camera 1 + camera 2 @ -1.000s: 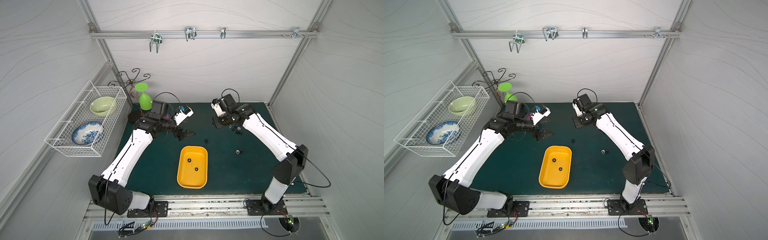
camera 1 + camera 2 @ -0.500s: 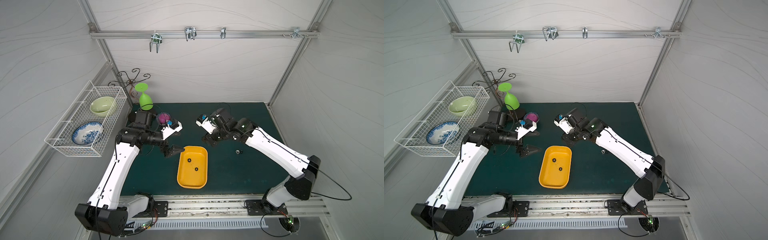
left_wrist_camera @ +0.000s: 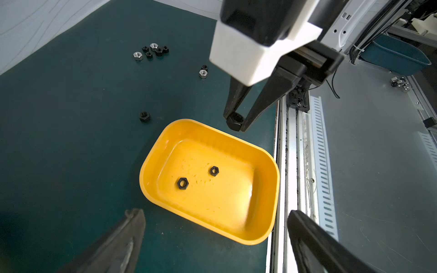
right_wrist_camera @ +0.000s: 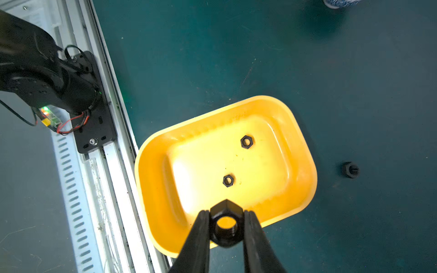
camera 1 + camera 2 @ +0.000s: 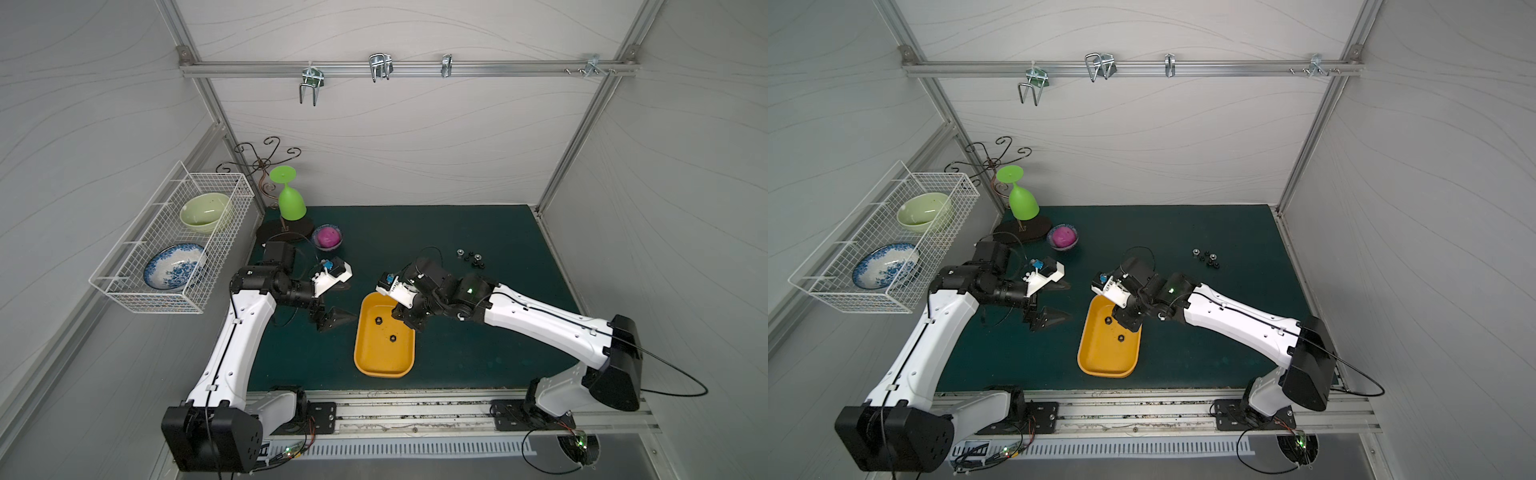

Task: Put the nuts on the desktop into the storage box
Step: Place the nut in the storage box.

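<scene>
1. Both top views: the yellow storage box (image 5: 384,370) (image 5: 1106,365) sits on the green desktop (image 5: 478,332), near the front edge and roughly mid-width. The right gripper (image 5: 409,322) hangs over the box's far right corner with its jaws nearly together. Whatever's in them is too tiny to make out from up here. The left gripper (image 5: 338,303) is just left of the box's far end, spread wide with nothing in it. Two nuts (image 5: 379,320) lie inside the box, and a little cluster (image 5: 471,257) of them sits well off to the far right.
2. Left wrist view: the left gripper's fingers (image 3: 113,245) frame the shot, far apart and empty. Across the box, the right gripper pinches a black nut (image 3: 234,121) at its very tips, up by the rim. Two black ones lie flat on the box floor. A lone nut (image 3: 144,116) sits on the desktop just past the box's far end, and farther out there's a pair plus the cluster, a few of them silver.
3. Right wrist view: super clear here. The black nut (image 4: 226,223) is squeezed between both fingers (image 4: 198,238), hole facing the camera, right over the box's rim. The lone nut (image 4: 350,169) sits beside the box, not touching.
</scene>
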Controlling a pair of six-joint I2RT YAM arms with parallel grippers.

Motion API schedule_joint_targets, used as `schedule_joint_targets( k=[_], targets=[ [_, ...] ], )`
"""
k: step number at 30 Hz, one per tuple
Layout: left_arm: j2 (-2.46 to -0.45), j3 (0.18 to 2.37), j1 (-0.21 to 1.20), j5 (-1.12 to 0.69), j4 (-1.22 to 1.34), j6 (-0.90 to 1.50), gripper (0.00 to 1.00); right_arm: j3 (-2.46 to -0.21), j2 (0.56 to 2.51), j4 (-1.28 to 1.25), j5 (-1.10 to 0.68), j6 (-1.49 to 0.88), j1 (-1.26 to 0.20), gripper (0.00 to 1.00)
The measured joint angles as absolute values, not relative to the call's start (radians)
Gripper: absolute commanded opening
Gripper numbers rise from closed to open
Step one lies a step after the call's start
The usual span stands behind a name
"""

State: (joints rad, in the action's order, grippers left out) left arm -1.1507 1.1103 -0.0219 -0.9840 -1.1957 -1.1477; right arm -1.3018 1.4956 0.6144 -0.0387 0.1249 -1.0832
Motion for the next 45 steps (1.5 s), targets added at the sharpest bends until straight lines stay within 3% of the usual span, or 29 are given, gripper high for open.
schedule_joint_targets(
  k=[13,28,45],
  targets=[
    [-1.164,0.933,-0.179,-1.005,-1.130,-1.254,0.99,-1.290,1.744,0.523,0.034,0.163,-1.106,0.10],
    [-1.169,0.785,-0.184,-1.003,-0.929,-1.353,0.99,-1.392,1.895,0.540,0.098,0.191,-1.088,0.13],
    [-1.153,0.751,-0.184,-0.999,-1.013,-1.515,0.99,-1.400,1.956,0.551,0.129,0.190,-1.074,0.15]
  ],
)
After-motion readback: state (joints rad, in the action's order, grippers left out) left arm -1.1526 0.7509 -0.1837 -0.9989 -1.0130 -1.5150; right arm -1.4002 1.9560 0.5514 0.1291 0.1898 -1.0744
